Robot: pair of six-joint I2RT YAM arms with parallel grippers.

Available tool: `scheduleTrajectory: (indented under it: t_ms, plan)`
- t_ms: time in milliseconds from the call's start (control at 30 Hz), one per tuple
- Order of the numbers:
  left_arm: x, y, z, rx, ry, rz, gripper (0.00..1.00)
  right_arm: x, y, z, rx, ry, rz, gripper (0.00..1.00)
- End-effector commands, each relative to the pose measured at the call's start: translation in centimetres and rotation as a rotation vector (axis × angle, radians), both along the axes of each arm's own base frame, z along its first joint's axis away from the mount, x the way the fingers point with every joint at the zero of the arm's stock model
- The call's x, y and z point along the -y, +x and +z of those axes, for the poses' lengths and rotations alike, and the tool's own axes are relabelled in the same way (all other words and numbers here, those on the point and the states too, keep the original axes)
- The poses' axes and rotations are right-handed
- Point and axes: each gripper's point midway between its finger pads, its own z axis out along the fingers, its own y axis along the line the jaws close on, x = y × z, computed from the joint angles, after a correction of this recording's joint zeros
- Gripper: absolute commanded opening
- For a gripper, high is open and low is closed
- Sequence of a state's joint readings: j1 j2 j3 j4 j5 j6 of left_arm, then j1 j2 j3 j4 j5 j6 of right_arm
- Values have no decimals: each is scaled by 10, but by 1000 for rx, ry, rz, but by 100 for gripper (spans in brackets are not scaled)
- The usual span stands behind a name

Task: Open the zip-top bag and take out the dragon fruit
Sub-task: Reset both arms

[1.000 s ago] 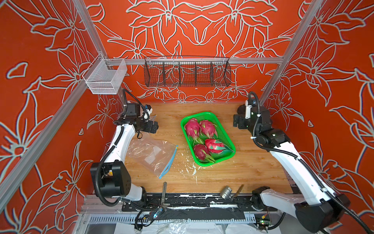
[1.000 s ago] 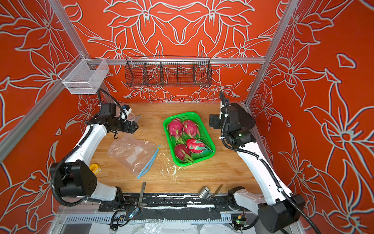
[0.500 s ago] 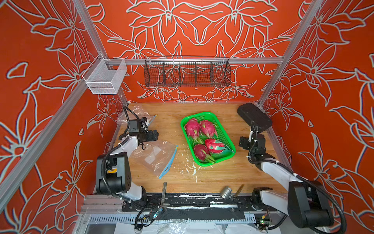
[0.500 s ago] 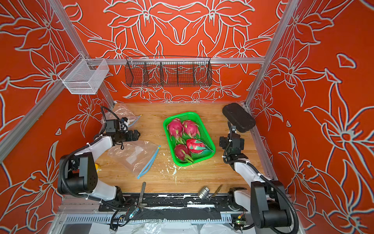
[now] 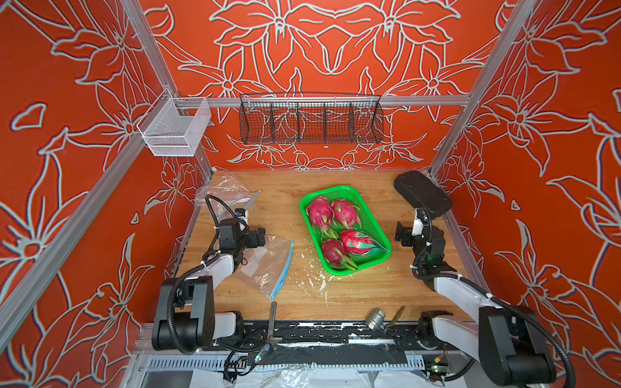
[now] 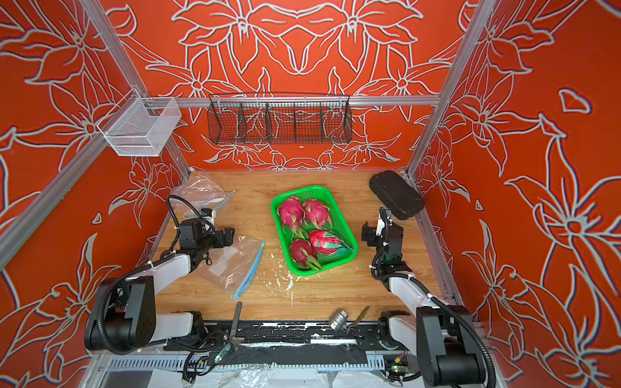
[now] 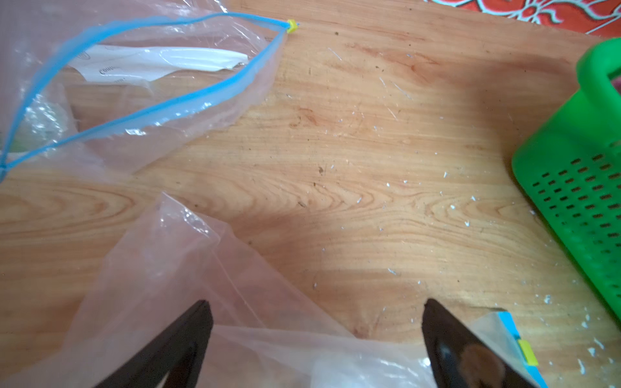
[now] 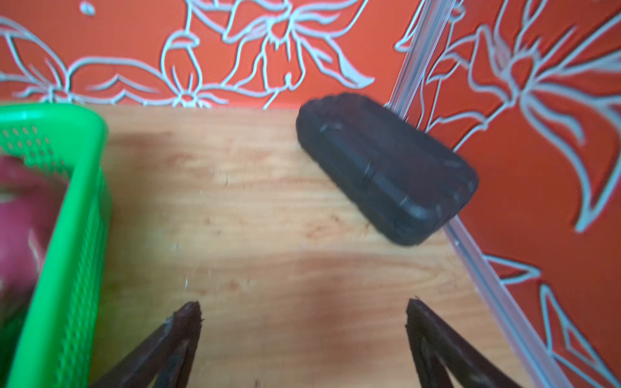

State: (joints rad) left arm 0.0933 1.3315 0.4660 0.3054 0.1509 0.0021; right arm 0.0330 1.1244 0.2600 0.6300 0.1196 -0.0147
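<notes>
Four dragon fruit point(image 5: 319, 211) lie in the green tray point(image 5: 371, 220); both hands are empty.
The left hand point(image 7: 316, 305), fingers spread, is over a corner of the flat zip-top bag point(image 5: 268, 265) beside the tray. The right hand point(image 8: 304, 304), fingers also apart, is on the tray's opposite side near a black box point(image 5: 421, 195).

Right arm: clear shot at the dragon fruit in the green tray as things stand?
Probably yes. The right tool is open and empty beside the green tray, with only bare table between them. The dragon fruit lie uncovered in it; the black case sits farther back, off the line.
</notes>
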Motion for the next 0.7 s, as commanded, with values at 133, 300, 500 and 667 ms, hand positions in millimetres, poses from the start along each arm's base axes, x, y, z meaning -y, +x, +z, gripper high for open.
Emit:
scheduleTrajectory:
  t_ms: [133,300,500,667]
  plan:
    - [1,7,11,134,128,59,97,-26,-6,-16,149,9,157,97]
    - [-1,10,8,101,103,60,97,-26,12,-27,10,12,158,97]
    - [-3,10,9,100,56,41,97,-13,35,-33,-41,37,78,97]
    - [-3,10,9,103,57,42,97,-13,33,-32,-51,32,77,97]
